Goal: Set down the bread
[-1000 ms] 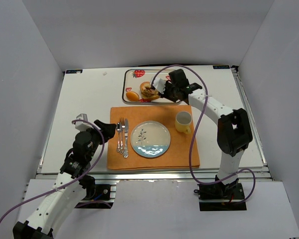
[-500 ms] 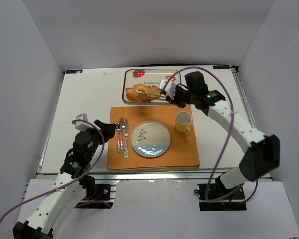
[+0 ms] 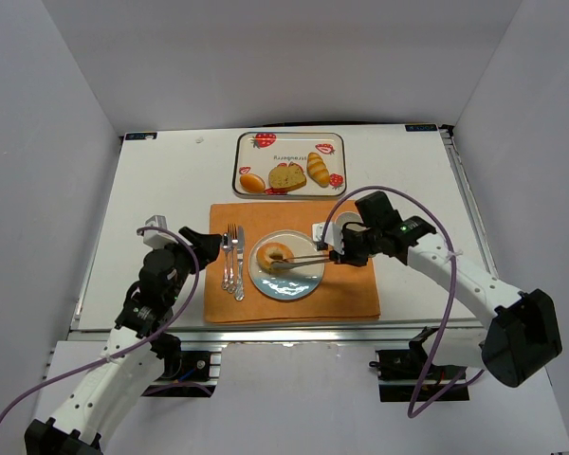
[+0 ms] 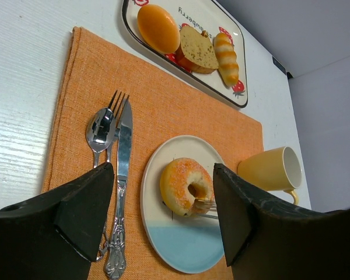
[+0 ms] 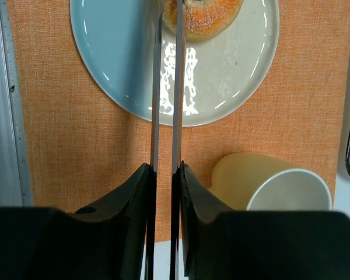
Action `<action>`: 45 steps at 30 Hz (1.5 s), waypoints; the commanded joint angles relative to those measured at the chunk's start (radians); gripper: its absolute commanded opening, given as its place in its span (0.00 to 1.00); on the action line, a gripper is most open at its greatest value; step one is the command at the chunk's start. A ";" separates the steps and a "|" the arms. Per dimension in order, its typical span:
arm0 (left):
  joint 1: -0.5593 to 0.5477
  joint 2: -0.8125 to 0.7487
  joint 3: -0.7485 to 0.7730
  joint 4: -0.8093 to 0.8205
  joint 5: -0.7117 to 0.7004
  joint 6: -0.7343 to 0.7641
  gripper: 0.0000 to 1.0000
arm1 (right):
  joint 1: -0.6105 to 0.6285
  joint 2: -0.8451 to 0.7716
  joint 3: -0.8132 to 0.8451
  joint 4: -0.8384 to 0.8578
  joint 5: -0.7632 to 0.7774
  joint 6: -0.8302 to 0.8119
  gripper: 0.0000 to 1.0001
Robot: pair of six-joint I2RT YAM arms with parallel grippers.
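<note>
On the plate now sits the bagel, which half a second ago was over the tray; my right gripper stays nearly closed, its long blades pinching the bagel's rim, so letting go comes next, then the slice on the tray
</note>
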 commanded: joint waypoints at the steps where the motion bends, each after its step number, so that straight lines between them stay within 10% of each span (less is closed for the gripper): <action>1: 0.003 0.007 0.003 0.024 0.006 0.000 0.78 | 0.009 -0.043 -0.010 0.008 -0.010 -0.025 0.22; 10: 0.003 0.001 -0.002 0.021 0.000 -0.003 0.78 | 0.010 -0.094 0.016 -0.029 -0.038 -0.029 0.40; 32: 0.003 -0.008 0.001 0.015 -0.002 -0.005 0.78 | 0.012 -0.137 0.074 -0.012 -0.043 0.030 0.44; 45: 0.003 -0.013 0.018 0.003 -0.008 -0.002 0.78 | -0.059 0.260 0.380 0.216 0.191 0.094 0.37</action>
